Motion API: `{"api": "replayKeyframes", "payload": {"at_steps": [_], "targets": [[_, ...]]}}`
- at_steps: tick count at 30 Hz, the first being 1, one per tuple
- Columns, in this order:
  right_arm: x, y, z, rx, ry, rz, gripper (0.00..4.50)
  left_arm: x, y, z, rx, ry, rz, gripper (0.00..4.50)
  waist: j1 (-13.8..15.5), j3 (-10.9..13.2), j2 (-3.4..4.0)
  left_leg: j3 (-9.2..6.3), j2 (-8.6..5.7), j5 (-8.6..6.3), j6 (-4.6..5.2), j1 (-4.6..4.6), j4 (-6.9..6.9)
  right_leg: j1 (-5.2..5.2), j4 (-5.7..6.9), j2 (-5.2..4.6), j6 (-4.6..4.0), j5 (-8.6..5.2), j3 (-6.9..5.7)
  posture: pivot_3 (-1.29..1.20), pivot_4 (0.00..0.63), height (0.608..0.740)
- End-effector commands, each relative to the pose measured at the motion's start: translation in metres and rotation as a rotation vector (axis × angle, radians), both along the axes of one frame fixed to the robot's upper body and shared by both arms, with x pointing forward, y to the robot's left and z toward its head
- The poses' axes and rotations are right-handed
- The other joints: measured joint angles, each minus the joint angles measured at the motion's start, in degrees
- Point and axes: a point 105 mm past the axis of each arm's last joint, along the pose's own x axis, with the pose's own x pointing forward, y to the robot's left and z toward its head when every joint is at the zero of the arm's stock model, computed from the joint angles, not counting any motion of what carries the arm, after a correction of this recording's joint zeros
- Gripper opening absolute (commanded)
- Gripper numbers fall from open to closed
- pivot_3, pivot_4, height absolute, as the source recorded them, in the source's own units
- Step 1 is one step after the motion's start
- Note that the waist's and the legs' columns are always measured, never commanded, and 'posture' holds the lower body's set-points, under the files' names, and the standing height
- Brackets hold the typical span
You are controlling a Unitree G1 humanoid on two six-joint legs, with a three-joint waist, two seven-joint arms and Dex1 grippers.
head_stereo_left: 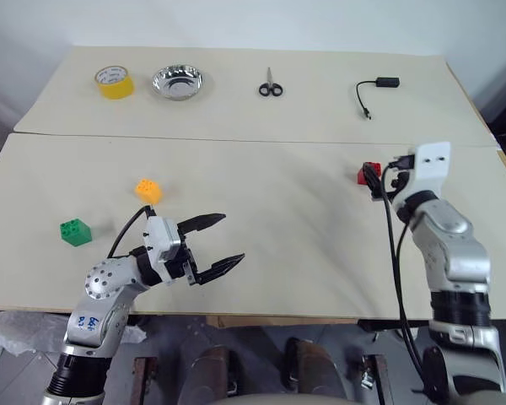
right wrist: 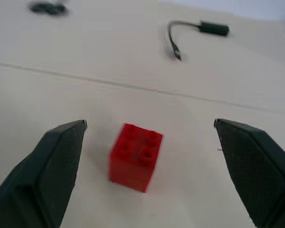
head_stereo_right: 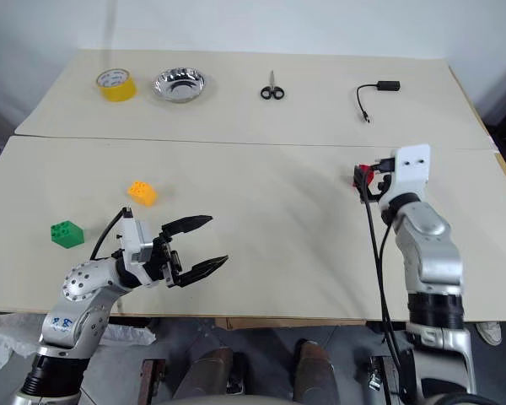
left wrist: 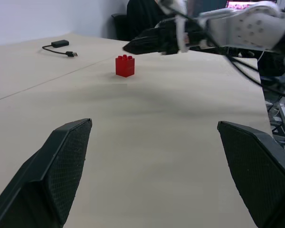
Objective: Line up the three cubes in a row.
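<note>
My right pincer [right wrist: 149, 166] is spread wide and empty, the red cube [right wrist: 135, 156] standing on the bench [head_stereo_left: 304, 219] between its fingers, untouched. My left pincer [head_stereo_left: 218, 245] gapes empty near the front edge; the orange cube [head_stereo_left: 148, 191] and green cube [head_stereo_left: 75, 231] sit apart to its left. Tape roll [head_stereo_left: 114, 82], bowl [head_stereo_left: 177, 82], scissors [head_stereo_left: 270, 84] and a cable [head_stereo_left: 376, 91] line the far side.

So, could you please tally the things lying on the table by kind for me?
Cubes: 3 – red, green, orange-yellow
Tape roll: 1
Metal bowl: 1
Scissors: 1
Black cable adapter: 1
Total: 7
</note>
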Motion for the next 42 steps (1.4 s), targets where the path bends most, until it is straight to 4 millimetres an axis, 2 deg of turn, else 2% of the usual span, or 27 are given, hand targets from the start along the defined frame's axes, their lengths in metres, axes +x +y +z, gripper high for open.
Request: {"api": "replayKeyframes", "payload": {"at_steps": [1,4,7,13,15,17,18,21,23,26,28,32,42], "targets": [[0.01,0.005,-0.008,0.032,0.05,-0.044,4.5,-0.004,-0.002,0.008,-0.007,-0.035,-0.007,4.49,-0.1,0.0,0.01,-0.02,0.02,0.0,-0.01,0.0,-0.03,-0.01,0.0,0.02,-0.01,-0.01,-0.03,0.0,0.15,0.74],[0.017,0.006,-0.009,0.063,0.05,-0.065,4.5,-0.004,-0.002,0.008,-0.005,-0.036,-0.005,4.49,0.0,0.0,0.03,-0.04,0.01,0.01,-0.01,-0.04,-0.06,-0.02,-0.01,0.02,-0.03,-0.02,-0.08,0.0,0.15,0.74],[0.019,0.009,-0.011,0.071,0.056,-0.064,3.93,-0.005,-0.002,0.007,-0.001,-0.035,-0.008,4.5,0.1,0.0,0.03,-0.04,-0.04,0.01,-0.01,-0.07,-0.05,-0.02,-0.02,0.0,-0.02,-0.02,-0.08,0.0,0.15,0.74],[0.013,0.018,-0.005,0.074,0.045,-0.019,1.87,-0.005,0.0,0.006,0.0,-0.032,-0.004,4.5,-0.2,0.0,0.05,-0.04,0.0,0.01,-0.01,-0.06,-0.05,-0.02,-0.02,0.02,-0.02,-0.02,-0.08,0.0,0.15,0.74],[0.01,0.026,0.003,0.077,0.019,0.063,1.48,-0.006,0.002,0.004,0.001,-0.028,0.0,4.5,-0.3,0.0,0.05,-0.04,0.0,0.01,-0.01,-0.06,-0.06,-0.02,-0.02,0.02,-0.02,-0.02,-0.08,0.0,0.15,0.74],[0.006,0.035,0.01,0.081,-0.01,0.161,1.5,-0.006,0.004,0.003,0.003,-0.024,0.002,4.5,-0.5,0.0,0.06,-0.04,0.01,0.01,-0.01,-0.06,-0.07,-0.02,-0.04,0.03,-0.01,-0.03,-0.08,0.0,0.15,0.74],[0.002,0.046,0.014,0.064,-0.013,0.288,1.5,-0.007,0.006,0.001,0.004,-0.011,0.001,4.5,-0.5,0.0,0.06,-0.04,0.01,0.01,-0.01,-0.06,-0.07,-0.02,-0.04,0.03,-0.01,-0.03,-0.08,0.0,0.15,0.74],[-0.037,0.095,0.018,-0.131,0.015,0.907,1.5,-0.011,0.017,-0.009,0.021,0.034,-0.005,4.5,-0.5,0.1,0.16,-0.04,-0.01,0.0,-0.01,-0.06,-0.07,-0.01,-0.08,0.03,-0.01,-0.02,-0.08,0.0,0.15,0.74],[-0.056,0.103,0.007,-0.281,0.073,1.147,1.5,-0.012,0.023,-0.014,0.047,0.047,-0.002,4.5,-0.8,0.1,0.18,-0.04,0.0,0.0,0.0,-0.03,-0.12,0.01,-0.18,0.05,0.01,-0.02,-0.09,0.0,0.15,0.74],[-0.066,0.1,-0.014,-0.454,0.212,1.352,1.5,-0.012,0.028,-0.019,0.072,0.053,0.008,4.5,-1.1,0.1,0.15,-0.04,0.02,0.0,0.0,0.02,-0.09,0.09,-0.18,0.06,0.01,-0.02,-0.13,0.0,0.15,0.74],[-0.066,0.101,-0.019,-0.476,0.253,1.412,1.5,-0.012,0.029,-0.019,0.075,0.05,0.013,4.5,-1.1,0.1,0.15,-0.02,0.01,0.0,0.0,0.03,-0.04,0.09,-0.13,0.02,0.03,-0.01,-0.11,0.0,0.15,0.74],[-0.072,0.115,-0.025,-0.446,0.227,1.535,1.5,-0.019,0.028,-0.017,0.059,0.049,0.032,4.5,-1.1,0.1,0.15,-0.1,0.02,0.0,0.0,-0.01,-0.04,0.07,-0.14,0.0,0.02,-0.01,-0.14,0.0,0.15,0.74],[-0.094,0.13,-0.046,-0.389,0.203,1.552,1.5,-0.029,0.037,-0.017,0.069,0.071,0.065,4.5,-0.7,0.1,0.15,-0.24,0.01,0.0,-0.01,-0.03,0.03,0.13,-0.13,-0.05,0.02,-0.01,-0.2,0.0,0.15,0.74]]}}
